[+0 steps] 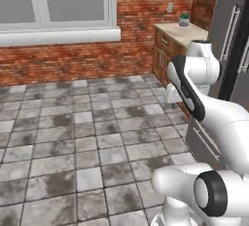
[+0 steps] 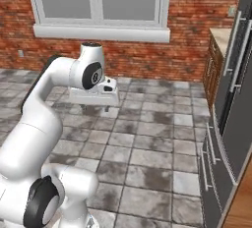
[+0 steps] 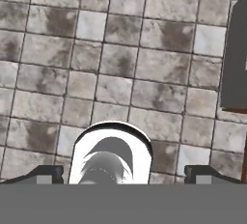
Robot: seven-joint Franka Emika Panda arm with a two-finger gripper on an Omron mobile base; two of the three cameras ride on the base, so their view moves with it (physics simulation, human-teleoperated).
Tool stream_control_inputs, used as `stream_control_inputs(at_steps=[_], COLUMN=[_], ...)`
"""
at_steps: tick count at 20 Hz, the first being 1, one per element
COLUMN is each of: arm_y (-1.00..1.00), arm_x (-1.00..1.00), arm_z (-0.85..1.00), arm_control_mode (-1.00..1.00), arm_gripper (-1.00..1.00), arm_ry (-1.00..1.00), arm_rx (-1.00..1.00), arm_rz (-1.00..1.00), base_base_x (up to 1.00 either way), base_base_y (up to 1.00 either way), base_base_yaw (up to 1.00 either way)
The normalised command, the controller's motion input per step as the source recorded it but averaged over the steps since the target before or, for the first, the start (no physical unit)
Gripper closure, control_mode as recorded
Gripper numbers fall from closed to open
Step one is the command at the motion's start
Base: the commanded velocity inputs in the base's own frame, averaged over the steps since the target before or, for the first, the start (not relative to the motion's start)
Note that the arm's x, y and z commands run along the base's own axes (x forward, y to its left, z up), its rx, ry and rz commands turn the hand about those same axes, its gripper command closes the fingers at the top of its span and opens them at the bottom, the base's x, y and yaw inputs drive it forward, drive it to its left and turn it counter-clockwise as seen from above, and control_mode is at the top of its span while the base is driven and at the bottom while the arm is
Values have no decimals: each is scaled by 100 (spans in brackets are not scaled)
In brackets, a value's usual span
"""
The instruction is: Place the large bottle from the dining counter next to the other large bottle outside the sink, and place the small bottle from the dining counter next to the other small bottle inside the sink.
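No bottles in reach as white robot arm crosses the grey stone-tile floor (image 1: 73,137).

Its two-finger gripper (image 3: 123,174) is spread wide and empty; bottles, sink and dining counter unseen. Dark refrigerator (image 2: 231,94) at three o'clock. Both placements apparently remain.

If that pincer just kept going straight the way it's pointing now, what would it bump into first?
Most likely the stone-tiled floor. The pincer points down at it, jaws wide open and empty, and nothing lies between them in the hand view. The dark fridge stands off to the side, seemingly out of that line.
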Motion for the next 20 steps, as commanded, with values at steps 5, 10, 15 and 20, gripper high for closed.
stream_control_inputs(at_steps=[5, 10, 15, 20], arm_y=[0, 0, 0, 0], arm_x=[0, 0, 0, 0], arm_z=[0, 0, 0, 0], arm_control_mode=[100, 100, 100, 100], arm_gripper=[-100, -100, -100, -100], arm_ry=[0, 0, 0, 0], arm_rx=[0, 0, 0, 0], arm_rz=[0, 0, 0, 0], base_base_x=[67, 100, 100, 100], base_base_y=[0, 7, 21, 30], base_base_yaw=[59, 17, 1, 11])
